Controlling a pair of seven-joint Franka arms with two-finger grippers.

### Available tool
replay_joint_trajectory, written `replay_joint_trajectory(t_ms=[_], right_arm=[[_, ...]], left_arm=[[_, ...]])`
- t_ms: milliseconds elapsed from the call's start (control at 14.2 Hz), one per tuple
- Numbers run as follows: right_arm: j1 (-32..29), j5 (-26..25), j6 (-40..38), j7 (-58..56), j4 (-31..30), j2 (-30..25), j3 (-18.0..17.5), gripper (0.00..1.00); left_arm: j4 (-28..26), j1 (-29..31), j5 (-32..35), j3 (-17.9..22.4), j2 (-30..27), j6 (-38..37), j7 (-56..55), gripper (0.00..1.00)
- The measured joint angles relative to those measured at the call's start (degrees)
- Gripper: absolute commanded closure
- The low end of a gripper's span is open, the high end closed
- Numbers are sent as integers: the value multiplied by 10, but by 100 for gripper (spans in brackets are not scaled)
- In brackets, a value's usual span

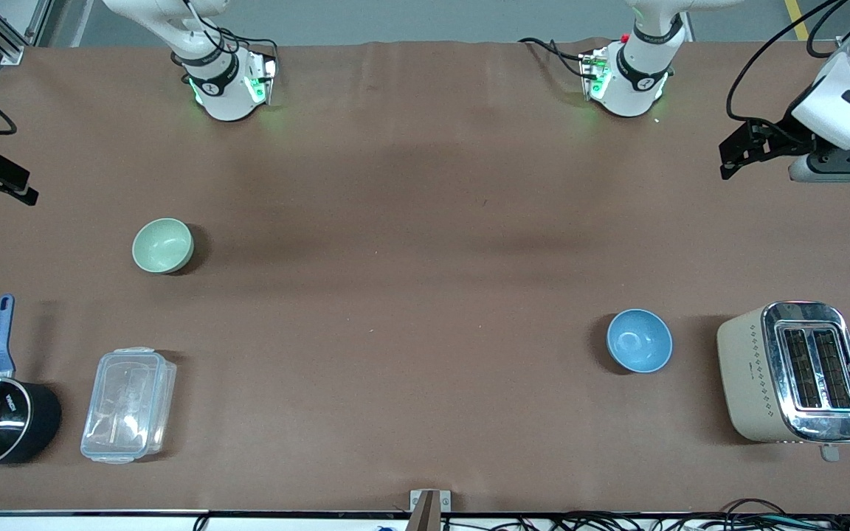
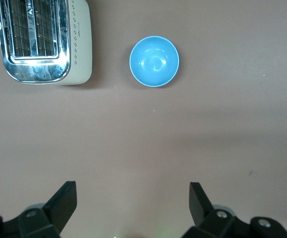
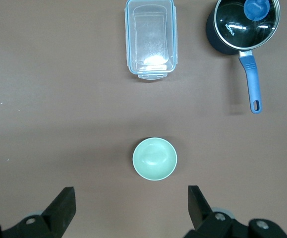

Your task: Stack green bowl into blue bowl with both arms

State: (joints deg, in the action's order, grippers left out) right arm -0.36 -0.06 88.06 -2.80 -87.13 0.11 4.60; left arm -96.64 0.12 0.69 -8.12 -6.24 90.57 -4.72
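Observation:
The green bowl stands upright and empty on the brown table toward the right arm's end; it also shows in the right wrist view. The blue bowl stands upright and empty toward the left arm's end, beside the toaster; it also shows in the left wrist view. My right gripper is open and empty, high over the table's edge at its own end. My left gripper is open and empty, high over the table's edge at its own end. Neither gripper touches a bowl.
A beige and chrome toaster stands beside the blue bowl. A black saucepan with a blue handle and a clear lidded container stand nearer to the front camera than the green bowl; both show in the right wrist view, the saucepan and the container.

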Motion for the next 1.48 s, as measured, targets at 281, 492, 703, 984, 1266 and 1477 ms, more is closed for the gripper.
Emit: replay_joint_trajectory(t_ms=[281,492,703,984,1266,1477], right_arm=[[0,0,1,0,0,0,0,0],[0,0,2,1,1,0,0,0],[0,0,9,1,1,0,0,0],[0,0,12,1,1,0,0,0],[0,0,12,1,1,0,0,0],[0,0,14,1,-1,2,0,3]], left_arm=[[1,0,0,1,10,1,1,0],[7,8,0,2,45,21,1,0],[7,23,0,2,118,108,4,0],[8,22,25,1,221,212,4,0],[7,21,47,1,298,293,1,0],[7,23,56,2,349,348,-10,7]])
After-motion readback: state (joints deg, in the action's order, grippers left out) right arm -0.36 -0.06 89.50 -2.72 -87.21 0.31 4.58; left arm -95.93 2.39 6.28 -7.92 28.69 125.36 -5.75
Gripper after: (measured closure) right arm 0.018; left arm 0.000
